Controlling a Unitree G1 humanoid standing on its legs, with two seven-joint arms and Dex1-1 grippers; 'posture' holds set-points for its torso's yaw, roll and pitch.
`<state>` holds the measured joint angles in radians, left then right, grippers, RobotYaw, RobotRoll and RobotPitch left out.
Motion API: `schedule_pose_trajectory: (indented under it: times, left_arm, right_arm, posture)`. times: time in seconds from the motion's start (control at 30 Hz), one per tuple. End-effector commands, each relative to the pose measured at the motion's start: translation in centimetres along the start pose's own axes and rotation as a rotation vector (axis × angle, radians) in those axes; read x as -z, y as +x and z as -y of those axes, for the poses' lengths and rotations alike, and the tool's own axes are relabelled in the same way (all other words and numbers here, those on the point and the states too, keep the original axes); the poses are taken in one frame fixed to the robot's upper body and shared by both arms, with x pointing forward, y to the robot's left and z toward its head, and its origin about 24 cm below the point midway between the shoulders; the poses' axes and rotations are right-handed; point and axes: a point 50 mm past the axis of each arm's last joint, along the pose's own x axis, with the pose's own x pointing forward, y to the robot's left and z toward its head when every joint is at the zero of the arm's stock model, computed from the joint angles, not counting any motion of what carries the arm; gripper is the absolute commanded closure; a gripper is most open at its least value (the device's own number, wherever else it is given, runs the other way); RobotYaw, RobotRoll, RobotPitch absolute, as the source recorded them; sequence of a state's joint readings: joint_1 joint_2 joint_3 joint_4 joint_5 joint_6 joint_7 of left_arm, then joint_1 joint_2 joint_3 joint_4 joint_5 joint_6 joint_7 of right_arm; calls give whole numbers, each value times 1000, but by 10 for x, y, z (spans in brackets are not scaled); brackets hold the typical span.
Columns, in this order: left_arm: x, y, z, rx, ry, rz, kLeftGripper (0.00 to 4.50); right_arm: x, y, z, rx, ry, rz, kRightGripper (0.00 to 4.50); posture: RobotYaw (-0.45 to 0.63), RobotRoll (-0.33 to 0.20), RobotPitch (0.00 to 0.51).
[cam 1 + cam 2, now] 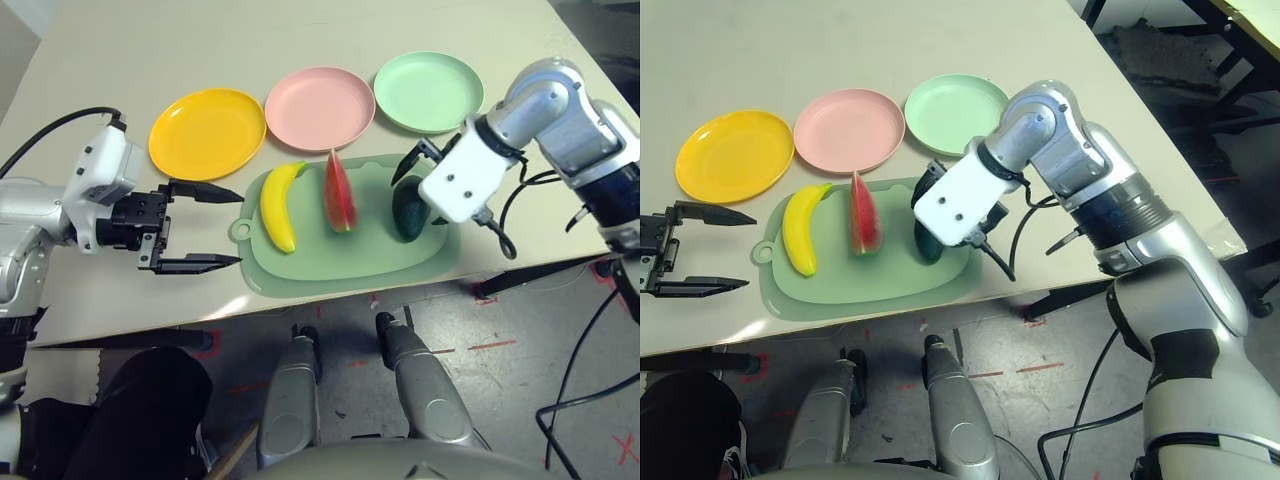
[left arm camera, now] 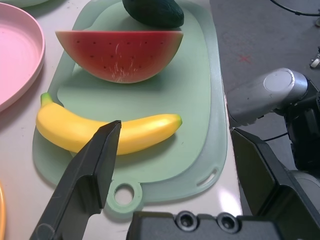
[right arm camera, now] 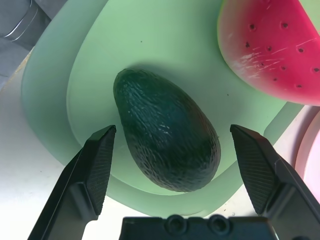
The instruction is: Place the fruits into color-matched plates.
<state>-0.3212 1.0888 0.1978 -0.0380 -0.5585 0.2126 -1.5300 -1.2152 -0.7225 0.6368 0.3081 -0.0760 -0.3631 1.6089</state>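
Hovering over the avocado (image 3: 167, 132), right tool (image 3: 172, 130) spread, one finger either side, no contact visible; the right wrist view exposes the whole fruit, whereas in the right eye view the white wrist housing (image 1: 962, 200) covers part of it. Left tool (image 1: 205, 228) spread, just beside the banana end of the cutting mat (image 1: 300, 262). Left wrist view shows seed marks on the watermelon's (image 2: 120, 55) cut face; the eye views show the wedge edge-on. Yellow plate (image 1: 207, 134), pink plate (image 1: 320, 109), mint plate (image 1: 429, 92): all empty, in a row on the surface (image 1: 100, 290). Banana (image 1: 279, 207), watermelon, avocado: all on the mat.
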Motion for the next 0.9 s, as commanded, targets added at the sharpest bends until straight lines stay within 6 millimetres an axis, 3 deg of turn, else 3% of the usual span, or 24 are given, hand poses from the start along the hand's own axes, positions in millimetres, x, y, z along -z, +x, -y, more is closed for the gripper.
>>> schedule_pose_trajectory:
  times: [0.03, 0.23, 0.37, 0.77, 0.9]
  left_arm:
    - [2, -2, 3, 19, 6, -47, 24]
    - [2, -3, 3, 18, 13, -48, 24]
    - [0, -3, 3, 23, 27, -56, 0]
    - [-2, -3, 1, 21, 38, -47, 0]
    - [0, -3, 0, 15, 37, -47, 0]
  right_arm:
    - [1, 2, 0, -1, 7, -7, 0]
    - [2, 3, 0, -9, 22, -12, 0]
    - [3, 4, -1, -17, 32, -7, 375]
    - [2, 4, -5, -31, 48, -6, 4461]
    - [1, 3, -5, -33, 45, -1, 4461]
  posture:
    - [-2, 0, 316]
    - [0, 0, 318]
    - [-1, 0, 320]
    - [-5, 0, 322]
    - [-4, 0, 321]
